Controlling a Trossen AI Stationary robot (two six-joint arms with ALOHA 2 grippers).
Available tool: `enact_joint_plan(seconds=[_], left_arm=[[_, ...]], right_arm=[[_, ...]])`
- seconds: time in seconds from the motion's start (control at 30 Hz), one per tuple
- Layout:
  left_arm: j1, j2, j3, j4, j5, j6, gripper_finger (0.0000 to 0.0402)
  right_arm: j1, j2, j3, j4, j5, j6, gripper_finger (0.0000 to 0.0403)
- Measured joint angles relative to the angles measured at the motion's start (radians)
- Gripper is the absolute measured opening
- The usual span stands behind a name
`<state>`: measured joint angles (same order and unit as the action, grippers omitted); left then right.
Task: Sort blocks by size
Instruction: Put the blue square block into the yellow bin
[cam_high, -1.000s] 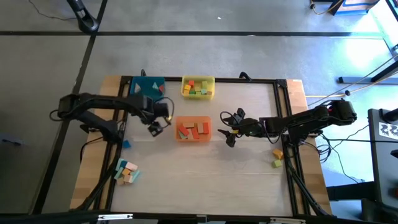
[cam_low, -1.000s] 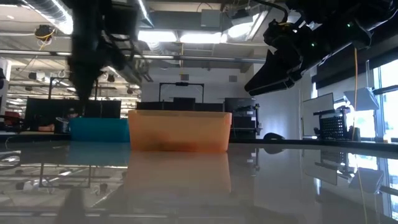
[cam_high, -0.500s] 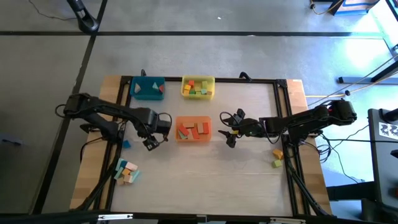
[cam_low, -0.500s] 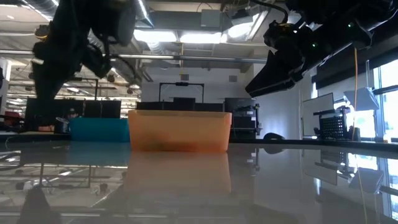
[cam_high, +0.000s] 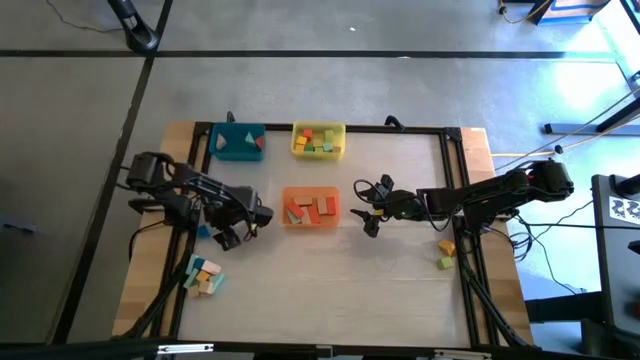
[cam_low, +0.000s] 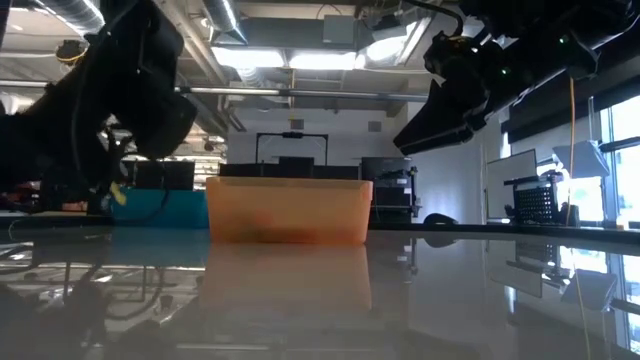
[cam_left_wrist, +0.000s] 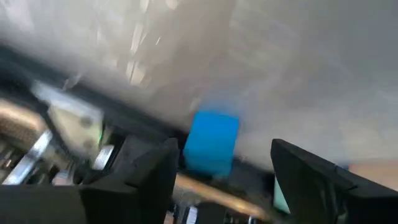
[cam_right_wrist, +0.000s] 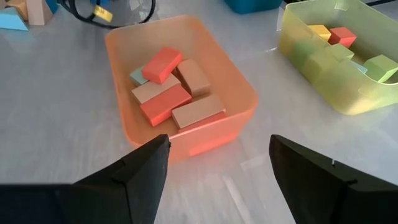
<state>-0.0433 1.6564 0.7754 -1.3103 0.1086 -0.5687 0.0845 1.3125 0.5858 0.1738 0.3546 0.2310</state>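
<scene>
Table: we work on a pale table (cam_high: 330, 280) framed by a dark rail, with an open workshop beyond it in the low view.
Sorted so far: the orange tray (cam_high: 311, 207) holds long red and natural blocks; the yellow tray (cam_high: 319, 140) holds smaller mixed blocks; the blue tray (cam_high: 238, 142) holds a few.
Left to sort: a blue block (cam_high: 203, 232) at the left rail, a pile of blocks (cam_high: 203, 276) below it, and two loose blocks (cam_high: 445, 253) by the right rail.
Left gripper (cam_high: 233, 234): fingers spread, empty, just beside the blue block.
Right gripper (cam_high: 368, 207): fingers spread, empty, waiting beside the orange tray.
Progress: we judge the sorting well underway, not finished.
</scene>
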Motion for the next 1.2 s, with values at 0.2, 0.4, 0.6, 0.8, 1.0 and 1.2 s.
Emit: enact_joint_plan(seconds=[0.2,0.4,0.6,0.8,1.0,1.2], left_arm=[[0.000,0.093,-0.002,-0.005,0.000,0.054,0.0226],[0.000,0.212,-0.002,-0.026,0.001,0.163,0.0209],[0.000,0.338,-0.004,-0.056,0.031,0.283,0.0197],[0.000,0.395,-0.004,-0.085,0.045,0.370,0.0178],[0.000,0.391,-0.005,-0.088,0.045,0.369,0.0123],[0.000,0.392,-0.005,-0.088,0.044,0.371,0.0057]], right_arm=[[0.000,0.000,0.000,0.013,-0.001,0.006,0.0276],[0.000,0.000,0.000,0.012,-0.003,0.007,0.0276],[0.000,0.000,0.000,0.012,-0.003,0.008,0.0276],[0.000,0.000,0.000,0.011,-0.003,0.008,0.0276],[0.000,0.000,0.000,0.011,-0.002,0.008,0.0276],[0.000,0.000,0.000,0.011,0.000,0.007,0.0276]])
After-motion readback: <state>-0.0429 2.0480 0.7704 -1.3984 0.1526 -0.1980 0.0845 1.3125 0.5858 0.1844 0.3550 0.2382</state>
